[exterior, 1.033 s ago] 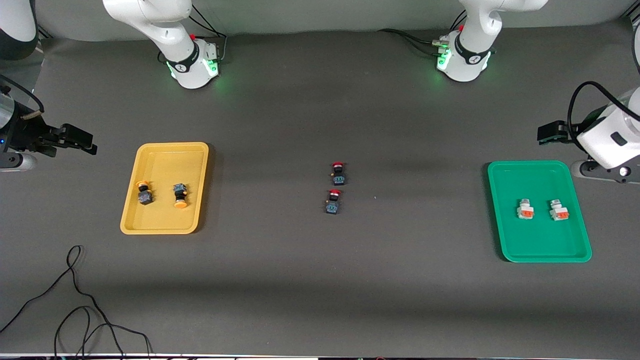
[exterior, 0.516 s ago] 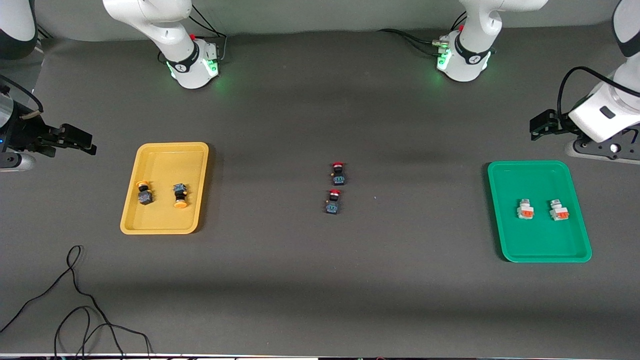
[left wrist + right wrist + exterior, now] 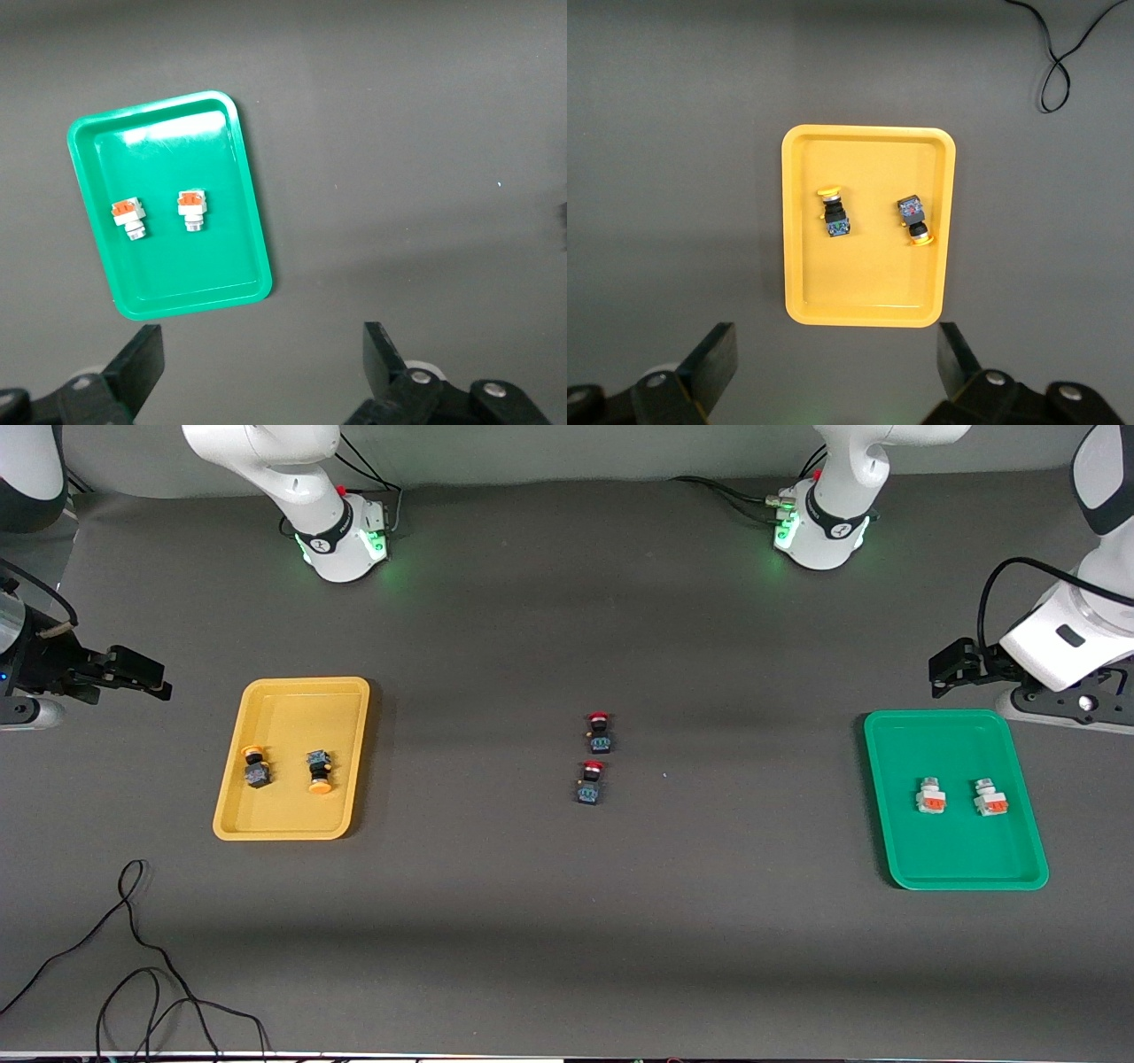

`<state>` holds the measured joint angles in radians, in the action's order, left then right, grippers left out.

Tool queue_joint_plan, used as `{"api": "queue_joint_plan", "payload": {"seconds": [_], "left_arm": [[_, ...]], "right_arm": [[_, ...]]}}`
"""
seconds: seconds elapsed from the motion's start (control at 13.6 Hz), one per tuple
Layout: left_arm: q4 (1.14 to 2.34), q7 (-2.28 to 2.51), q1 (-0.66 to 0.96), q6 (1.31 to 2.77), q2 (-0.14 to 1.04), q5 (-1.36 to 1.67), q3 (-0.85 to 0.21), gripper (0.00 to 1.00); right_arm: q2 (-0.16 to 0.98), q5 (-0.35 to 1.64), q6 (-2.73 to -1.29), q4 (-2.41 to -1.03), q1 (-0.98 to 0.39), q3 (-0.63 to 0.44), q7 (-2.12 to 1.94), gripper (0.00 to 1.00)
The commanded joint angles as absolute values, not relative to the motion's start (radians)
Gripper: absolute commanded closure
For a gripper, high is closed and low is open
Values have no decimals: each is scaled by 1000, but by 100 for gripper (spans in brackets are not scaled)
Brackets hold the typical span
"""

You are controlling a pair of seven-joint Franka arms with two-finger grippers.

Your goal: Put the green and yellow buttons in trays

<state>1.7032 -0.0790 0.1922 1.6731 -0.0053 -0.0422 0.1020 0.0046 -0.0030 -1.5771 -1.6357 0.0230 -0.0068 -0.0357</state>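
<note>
Two black-bodied buttons with orange-yellow caps (image 3: 255, 765) (image 3: 319, 771) lie in the yellow tray (image 3: 301, 708) at the right arm's end of the table. They also show in the right wrist view (image 3: 834, 212) (image 3: 913, 220). Two white-bodied buttons with orange patches (image 3: 930, 795) (image 3: 990, 797) lie in the green tray (image 3: 948, 850) at the left arm's end, and show in the left wrist view (image 3: 127, 218) (image 3: 192, 209). My left gripper (image 3: 950, 666) (image 3: 263, 372) is open and empty, up beside the green tray. My right gripper (image 3: 133, 671) (image 3: 837, 372) is open and empty, up beside the yellow tray.
Two black-bodied buttons with red caps (image 3: 600, 732) (image 3: 591, 781) lie on the dark table mat midway between the trays. A loose black cable (image 3: 133, 957) lies near the front edge at the right arm's end. The two arm bases (image 3: 341, 536) (image 3: 819, 527) stand at the back.
My left arm has moved a little near the green tray's corner. The right arm, the buttons and the trays have not moved.
</note>
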Motion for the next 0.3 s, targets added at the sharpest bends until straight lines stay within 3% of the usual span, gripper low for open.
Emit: {"api": "queue_joint_plan", "payload": {"seconds": [0.0,0.22], "left_arm": [[1681,-60,190,1649,14,-25,95,0],[1683,-63,193,1658,17,-8,92,1]], "right_arm": [[11,-14,-1582,-1623,31,5,-14,0],[11,-14,-1582,-1623,31,6,-14,0]]}}
